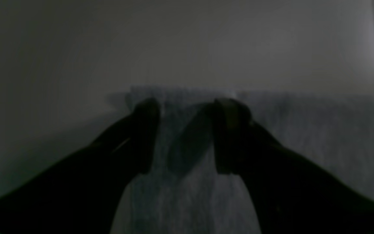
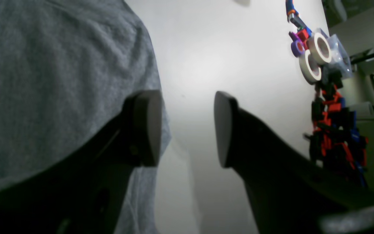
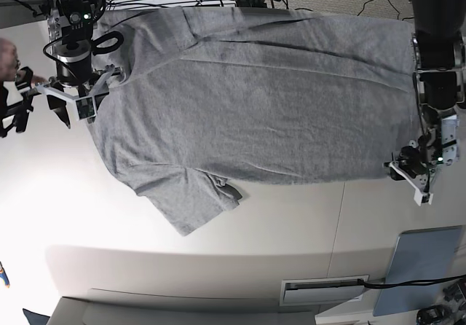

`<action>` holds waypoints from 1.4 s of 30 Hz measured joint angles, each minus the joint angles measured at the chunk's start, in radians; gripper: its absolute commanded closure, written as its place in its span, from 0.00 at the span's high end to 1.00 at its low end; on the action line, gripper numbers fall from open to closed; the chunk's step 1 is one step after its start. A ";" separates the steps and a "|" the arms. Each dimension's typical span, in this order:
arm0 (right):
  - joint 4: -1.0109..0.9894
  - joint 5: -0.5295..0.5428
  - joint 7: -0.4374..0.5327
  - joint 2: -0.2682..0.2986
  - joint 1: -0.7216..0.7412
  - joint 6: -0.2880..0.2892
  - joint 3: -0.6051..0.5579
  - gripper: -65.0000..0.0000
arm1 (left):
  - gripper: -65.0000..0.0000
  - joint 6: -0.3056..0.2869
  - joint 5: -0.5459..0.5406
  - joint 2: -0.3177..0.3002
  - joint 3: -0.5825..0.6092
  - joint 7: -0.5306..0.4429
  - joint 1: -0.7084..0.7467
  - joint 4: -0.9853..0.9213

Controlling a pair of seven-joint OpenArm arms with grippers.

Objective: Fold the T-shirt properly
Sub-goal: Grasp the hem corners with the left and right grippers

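The heather-grey T-shirt [image 3: 255, 99] lies spread flat on the white table [image 3: 87, 216], with no lettering showing and one sleeve [image 3: 193, 201] pointing to the front. My left gripper [image 3: 415, 173] is open at the shirt's hem corner on the right. In the dark left wrist view it [image 1: 188, 130] straddles grey cloth [image 1: 320, 130] close to the edge. My right gripper [image 3: 73, 99] is open at the shirt's shoulder edge on the left. In the right wrist view it [image 2: 187, 126] has one finger [image 2: 146, 126] over the cloth [image 2: 50, 81] and the gap over bare table.
A pale blue flat board [image 3: 426, 267] lies at the front right. A white slotted fixture [image 3: 324, 290] sits at the front edge. Tape rolls [image 2: 313, 55] and red, blue and black parts [image 2: 333, 130] stand beyond the right gripper. A person's hand [image 3: 7, 52] shows at the left edge.
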 measured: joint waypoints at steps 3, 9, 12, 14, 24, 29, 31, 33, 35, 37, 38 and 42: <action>0.000 0.001 0.001 0.000 0.000 0.000 0.000 0.41 | 0.45 0.024 -0.002 0.004 -0.001 -0.031 0.018 0.005; 0.000 0.001 0.001 0.000 0.000 0.000 0.000 0.41 | 0.11 -0.074 0.006 -0.007 -0.003 -0.038 0.032 0.006; 0.000 0.001 0.001 0.000 0.000 0.000 0.000 0.41 | 0.00 -0.108 0.003 -0.010 -0.005 -0.034 0.032 0.006; 0.000 0.000 0.001 0.000 0.000 0.000 0.000 0.41 | 0.00 -0.108 0.003 -0.009 -0.005 -0.034 0.032 0.006; -0.138 0.113 0.002 -0.003 0.151 0.095 -0.001 0.41 | 0.00 -0.162 -0.002 -0.009 -0.005 -0.023 0.031 0.009; -0.305 0.197 0.005 -0.049 0.346 0.211 0.002 0.41 | 0.00 -0.169 -0.012 -0.006 -0.005 -0.013 0.031 0.009; -0.409 0.213 0.002 -0.082 0.433 0.269 0.000 0.41 | 0.00 -0.170 -0.012 -0.003 -0.006 -0.011 0.029 0.010; -0.528 0.218 -0.024 -0.111 0.531 0.320 -0.001 0.41 | 0.00 -0.171 -0.012 0.000 -0.006 -0.013 0.028 0.009; -0.657 0.261 -0.076 -0.127 0.639 0.356 -0.001 0.41 | 0.00 -0.171 -0.011 0.002 -0.006 -0.014 0.028 0.010; -0.786 0.299 -0.124 -0.140 0.745 0.412 0.003 0.41 | 0.00 -0.171 -0.014 0.002 -0.006 -0.014 0.028 0.010; -0.851 0.305 -0.141 -0.148 0.796 0.434 0.004 0.41 | 0.00 -0.171 -0.014 0.002 -0.006 -0.014 0.028 0.009; -1.089 0.302 -0.152 -0.185 0.958 0.492 0.003 0.41 | 0.00 -0.172 -0.016 0.002 -0.006 -0.014 0.029 0.010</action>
